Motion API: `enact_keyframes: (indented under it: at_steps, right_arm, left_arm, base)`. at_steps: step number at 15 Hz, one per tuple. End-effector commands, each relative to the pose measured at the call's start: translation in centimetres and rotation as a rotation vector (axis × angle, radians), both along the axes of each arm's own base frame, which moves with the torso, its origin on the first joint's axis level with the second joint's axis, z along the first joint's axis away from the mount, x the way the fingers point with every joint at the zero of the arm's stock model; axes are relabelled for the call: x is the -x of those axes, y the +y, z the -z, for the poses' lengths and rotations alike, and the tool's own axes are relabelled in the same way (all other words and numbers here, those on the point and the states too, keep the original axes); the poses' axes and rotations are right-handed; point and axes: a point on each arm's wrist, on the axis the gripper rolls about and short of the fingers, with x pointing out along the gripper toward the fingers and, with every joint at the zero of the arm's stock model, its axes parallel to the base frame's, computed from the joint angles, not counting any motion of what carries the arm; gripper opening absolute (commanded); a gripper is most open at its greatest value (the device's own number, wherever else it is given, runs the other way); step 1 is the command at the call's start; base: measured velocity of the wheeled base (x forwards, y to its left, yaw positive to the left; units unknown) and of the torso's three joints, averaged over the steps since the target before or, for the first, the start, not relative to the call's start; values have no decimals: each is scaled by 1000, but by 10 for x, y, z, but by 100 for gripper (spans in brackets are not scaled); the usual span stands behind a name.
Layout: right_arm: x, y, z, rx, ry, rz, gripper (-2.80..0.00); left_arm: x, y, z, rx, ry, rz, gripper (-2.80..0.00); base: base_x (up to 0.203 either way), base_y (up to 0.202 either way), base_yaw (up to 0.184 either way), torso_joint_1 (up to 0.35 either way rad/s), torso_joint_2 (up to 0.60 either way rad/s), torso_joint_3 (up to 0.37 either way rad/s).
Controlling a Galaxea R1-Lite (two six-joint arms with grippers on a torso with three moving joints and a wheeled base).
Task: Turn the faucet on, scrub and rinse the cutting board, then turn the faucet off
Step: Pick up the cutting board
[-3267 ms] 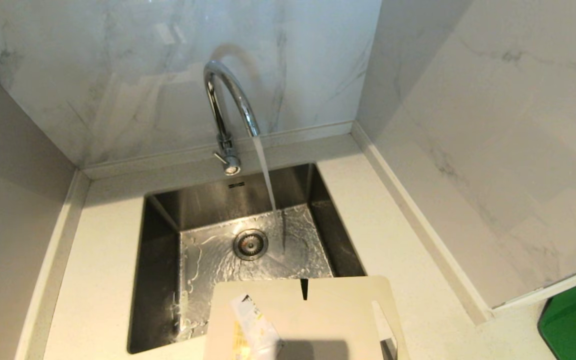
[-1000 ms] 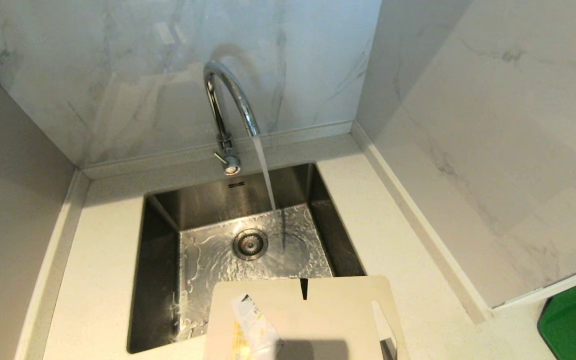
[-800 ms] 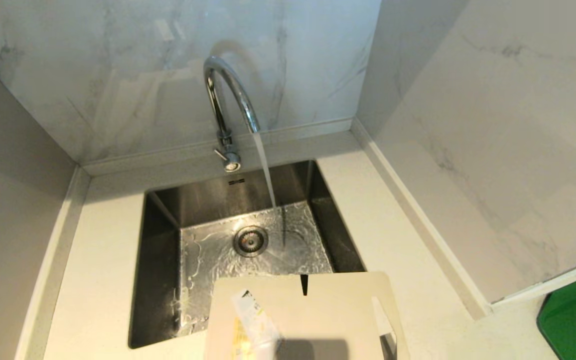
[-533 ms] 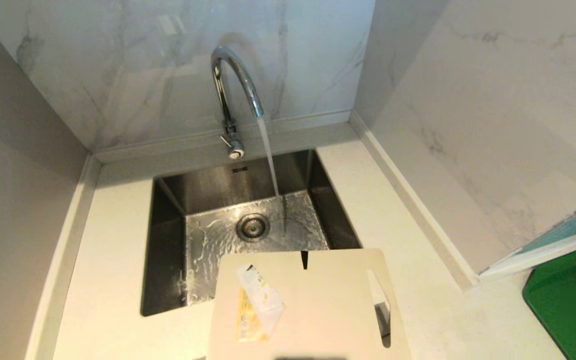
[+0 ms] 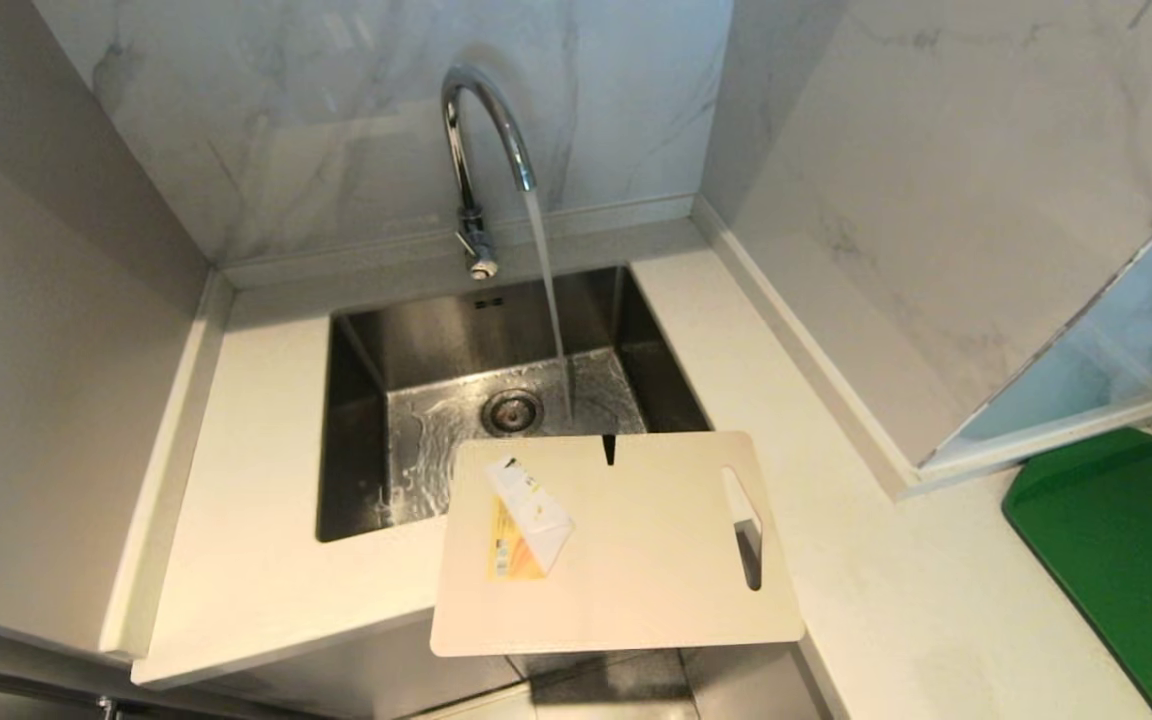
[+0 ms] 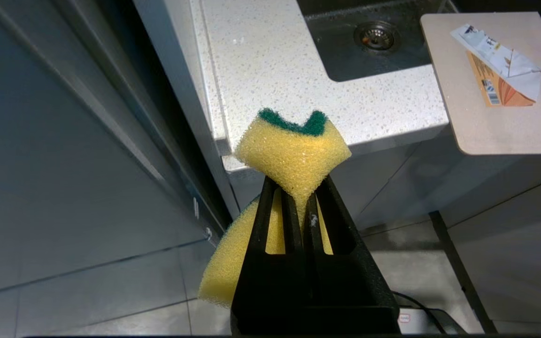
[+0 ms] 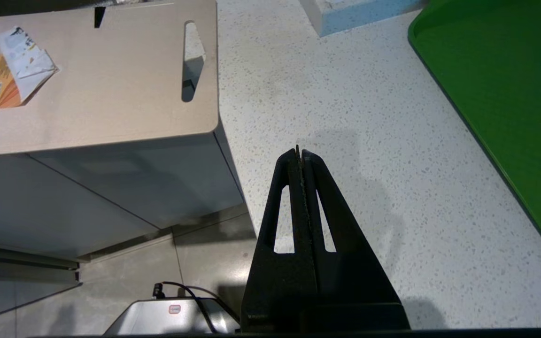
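The chrome faucet [image 5: 481, 150] stands behind the steel sink [image 5: 366, 420] and a stream of water runs from its spout into the basin. The beige cutting board [image 5: 636, 560] lies flat over the sink's near right corner, its near edge overhanging the counter front, a folded paper label [image 5: 528, 515] on it. It also shows in both wrist views, as the cutting board [image 6: 496, 126] and the cutting board [image 7: 111, 94]. My left gripper [image 6: 298, 192] is shut on a squeezed yellow-and-green sponge [image 6: 294, 150], low in front of the counter. My right gripper [image 7: 300, 152] is shut and empty, over the counter right of the board.
White speckled counter [image 5: 236, 500] surrounds the sink, with marble walls behind and to the right and a grey panel on the left. A green tray [image 5: 1126, 560] lies at the far right. Below the counter front are grey cabinet fronts and tiled floor.
The whole head view has pulled back and shifted: sink and faucet sit higher and smaller, the whole board and the counter's front edge now show. Water keeps running; nothing on the counter moved.
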Motion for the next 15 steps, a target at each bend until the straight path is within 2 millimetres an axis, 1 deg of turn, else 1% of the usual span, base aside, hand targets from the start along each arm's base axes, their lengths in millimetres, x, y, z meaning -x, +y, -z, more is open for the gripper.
enact_keyframes:
  at_steps: [1, 14, 15]
  right_arm:
    - [0, 0, 0, -1, -1, 0, -280]
    - [-1, 0, 0, -1, 20, 2, -280]
    - [-1, 0, -6, 0, 23, 3, -280]
  left_arm:
    - [0, 0, 0, 0, -2, -1, -280]
    - [0, 0, 0, 0, -1, -1, -280]
    - [0, 0, 0, 0, -1, -1, -280]
  base:
    - [0, 0, 0, 0, 0, 0]
    - [0, 0, 0, 2, 0, -1]
    - [0, 0, 0, 0, 0, 0]
